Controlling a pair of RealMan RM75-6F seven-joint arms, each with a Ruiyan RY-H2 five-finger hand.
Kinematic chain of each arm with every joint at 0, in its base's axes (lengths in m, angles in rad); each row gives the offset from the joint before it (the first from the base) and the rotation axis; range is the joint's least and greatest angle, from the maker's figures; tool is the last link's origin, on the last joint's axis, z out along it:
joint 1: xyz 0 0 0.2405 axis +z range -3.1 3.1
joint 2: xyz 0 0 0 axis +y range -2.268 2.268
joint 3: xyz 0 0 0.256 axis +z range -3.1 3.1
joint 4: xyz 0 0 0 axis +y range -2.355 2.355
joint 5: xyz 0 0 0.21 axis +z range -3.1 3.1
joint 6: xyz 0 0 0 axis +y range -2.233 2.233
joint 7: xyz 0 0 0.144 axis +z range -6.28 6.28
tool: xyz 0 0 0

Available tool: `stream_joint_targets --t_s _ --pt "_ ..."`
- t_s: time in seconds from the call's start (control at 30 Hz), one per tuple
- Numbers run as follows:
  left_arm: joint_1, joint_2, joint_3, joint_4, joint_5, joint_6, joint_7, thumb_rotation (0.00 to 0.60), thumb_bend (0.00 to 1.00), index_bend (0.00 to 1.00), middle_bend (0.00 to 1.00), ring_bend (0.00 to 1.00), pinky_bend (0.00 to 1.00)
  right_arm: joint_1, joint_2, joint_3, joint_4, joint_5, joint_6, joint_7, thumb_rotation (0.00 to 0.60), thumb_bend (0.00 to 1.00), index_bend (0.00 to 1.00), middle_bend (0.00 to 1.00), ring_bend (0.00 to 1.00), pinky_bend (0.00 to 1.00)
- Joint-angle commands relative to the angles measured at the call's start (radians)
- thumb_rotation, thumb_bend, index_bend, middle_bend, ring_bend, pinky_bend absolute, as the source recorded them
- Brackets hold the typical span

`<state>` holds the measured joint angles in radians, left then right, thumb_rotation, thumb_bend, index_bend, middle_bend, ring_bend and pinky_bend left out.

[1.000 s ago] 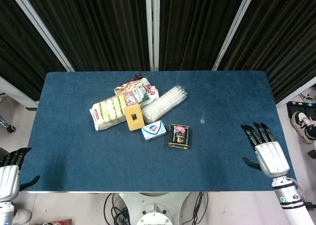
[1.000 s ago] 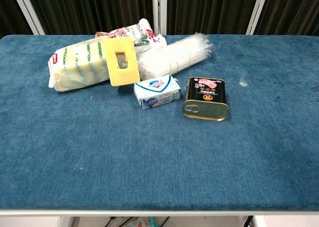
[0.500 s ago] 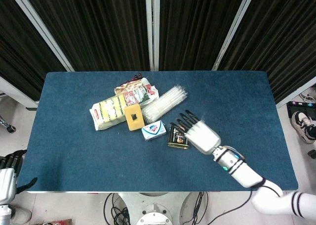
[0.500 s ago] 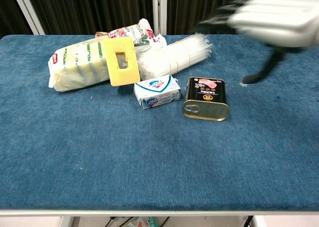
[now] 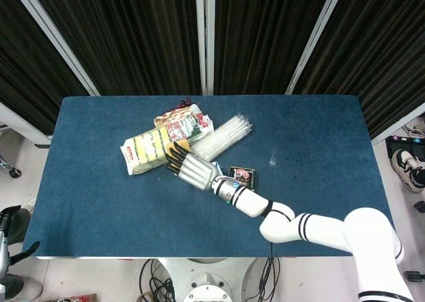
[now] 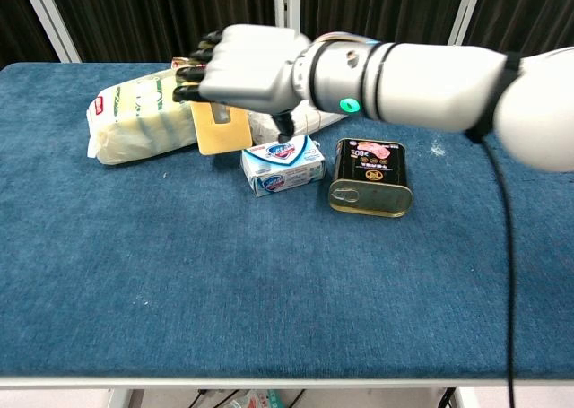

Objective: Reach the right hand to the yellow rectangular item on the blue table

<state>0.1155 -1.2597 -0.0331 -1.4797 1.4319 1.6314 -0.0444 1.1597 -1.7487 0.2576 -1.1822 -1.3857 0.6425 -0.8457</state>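
The yellow rectangular item [image 6: 221,133] leans against a pack of sponges at the back left of the blue table [image 6: 269,282]; its cut-out is partly covered. My right hand [image 6: 247,65] hovers right over its upper part, fingers extended and apart, holding nothing. In the head view the right hand [image 5: 190,169] covers nearly all of the item, its dark fingertips [image 5: 174,157] pointing toward the sponge pack. My left hand [image 5: 8,230] shows only partly at the lower left, off the table, thumb spread.
A sponge pack [image 6: 134,117] lies left of the item. Behind it are a red-and-white snack bag [image 5: 182,121] and a bundle of clear straws [image 5: 226,135]. A blue-white soap box [image 6: 282,164] and a tin can [image 6: 369,177] sit under my right forearm.
My right hand has swept from the table's right front edge, past the tin can, leftward to just over the yellow item. The left hand stayed at the lower left, partly in frame.
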Motion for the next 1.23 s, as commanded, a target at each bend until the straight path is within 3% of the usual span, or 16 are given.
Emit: stream_joint_targets --t_s 0.03,0.3,0.4,0.47,0.57,0.67,0.9,1.23 --pt "0.009 -0.005 -0.002 0.012 -0.008 0.004 -0.016 0.600 0.09 0.19 0.19 0.18 0.22 0.082 -0.108 -0.007 0.149 -0.040 -0.020 0.015 0.600 0.00 0.00 0.00 0.00 0.00" --pt "0.031 -0.011 -0.002 0.040 -0.025 0.008 -0.056 0.600 0.09 0.19 0.19 0.18 0.22 0.165 -0.217 -0.027 0.353 -0.048 -0.052 0.012 0.600 0.00 0.00 0.03 0.00 0.00" --pt "0.036 -0.011 -0.003 0.046 -0.026 0.010 -0.068 0.600 0.09 0.19 0.19 0.18 0.22 0.184 -0.271 -0.037 0.446 -0.064 -0.028 0.029 0.600 0.02 0.03 0.08 0.00 0.00" --pt "0.039 -0.011 -0.002 0.049 -0.026 0.009 -0.074 0.600 0.09 0.19 0.19 0.18 0.22 0.192 -0.309 -0.045 0.518 -0.080 0.004 0.042 0.600 0.10 0.19 0.19 0.06 0.03" --pt "0.044 -0.010 -0.001 0.052 -0.023 0.013 -0.082 0.600 0.09 0.20 0.19 0.18 0.22 0.193 -0.344 -0.057 0.592 -0.101 0.056 0.088 0.600 0.20 0.49 0.42 0.30 0.28" --pt "0.050 -0.012 -0.002 0.057 -0.023 0.017 -0.091 0.600 0.09 0.21 0.19 0.18 0.22 0.181 -0.341 -0.078 0.603 -0.136 0.129 0.165 0.600 0.26 0.61 0.51 0.42 0.43" --pt "0.048 -0.010 -0.004 0.053 -0.009 0.020 -0.081 0.600 0.09 0.21 0.19 0.18 0.22 0.107 -0.247 -0.125 0.460 -0.219 0.348 0.327 0.600 0.27 0.65 0.54 0.44 0.44" --pt "0.034 0.015 0.005 -0.002 0.045 0.035 -0.010 0.600 0.09 0.21 0.19 0.18 0.22 -0.080 -0.001 -0.167 -0.044 -0.315 0.670 0.379 0.600 0.27 0.65 0.54 0.43 0.43"
